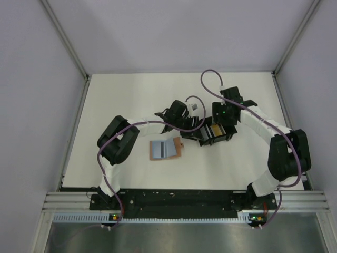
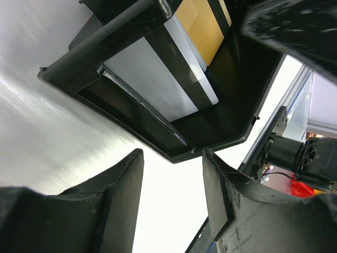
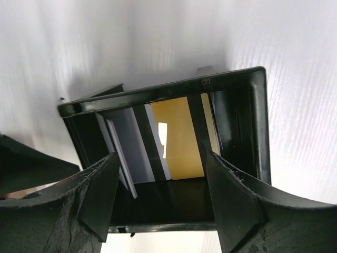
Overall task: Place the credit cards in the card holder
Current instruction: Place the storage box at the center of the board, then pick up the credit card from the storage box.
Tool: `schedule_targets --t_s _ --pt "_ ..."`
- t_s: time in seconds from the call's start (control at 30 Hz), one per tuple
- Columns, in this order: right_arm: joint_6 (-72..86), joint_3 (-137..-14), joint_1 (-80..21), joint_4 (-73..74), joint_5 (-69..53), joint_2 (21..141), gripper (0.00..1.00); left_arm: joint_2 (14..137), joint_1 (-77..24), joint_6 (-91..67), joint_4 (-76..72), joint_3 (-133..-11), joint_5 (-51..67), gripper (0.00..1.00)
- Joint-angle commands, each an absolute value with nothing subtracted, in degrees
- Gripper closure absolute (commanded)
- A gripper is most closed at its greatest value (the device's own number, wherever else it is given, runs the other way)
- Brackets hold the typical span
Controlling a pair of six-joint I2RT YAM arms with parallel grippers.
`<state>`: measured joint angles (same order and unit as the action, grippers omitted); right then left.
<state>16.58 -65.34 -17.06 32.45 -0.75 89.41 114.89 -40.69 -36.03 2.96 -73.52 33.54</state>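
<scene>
The tan card holder [image 1: 165,149] lies open on the white table, its blue-grey inner face up, left of both grippers. A light blue card [image 2: 158,74] [image 3: 129,142] and a yellow-orange card [image 2: 202,26] [image 3: 181,137] [image 1: 215,129] stand on edge inside a black tray [image 1: 230,138] [image 2: 105,39] [image 3: 168,90]. My left gripper [image 1: 196,134] [image 2: 174,174] is open and empty just off the tray's left corner. Over the tray from the far side, my right gripper [image 1: 221,122] [image 3: 160,158] is open, with its fingers to either side of the cards and not touching them.
White walls with metal posts enclose the table. The arm bases sit on the rail [image 1: 179,200] at the near edge. A purple cable [image 1: 210,79] loops above the right wrist. The two wrists crowd close together at the tray.
</scene>
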Motion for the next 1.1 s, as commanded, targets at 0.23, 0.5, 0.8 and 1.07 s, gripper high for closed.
schedule_targets --t_s 0.23,0.5,0.8,1.07 --pt "19.0 -67.3 -16.6 34.2 4.5 96.7 0.25 112.0 -40.0 -35.2 0.8 -75.6 33.5 0.48" --pt "23.5 -66.1 -16.6 34.7 1.6 100.6 0.16 112.7 -39.8 -35.4 0.5 -75.8 33.9 0.47" --pt "22.8 -65.5 -16.6 36.1 -5.4 107.1 0.15 115.8 -39.7 -36.4 -1.8 -77.5 35.7 0.48" --pt "23.0 -65.5 -16.5 31.8 -12.2 101.3 0.26 119.7 -39.6 -38.1 -3.3 -78.3 36.7 0.48"
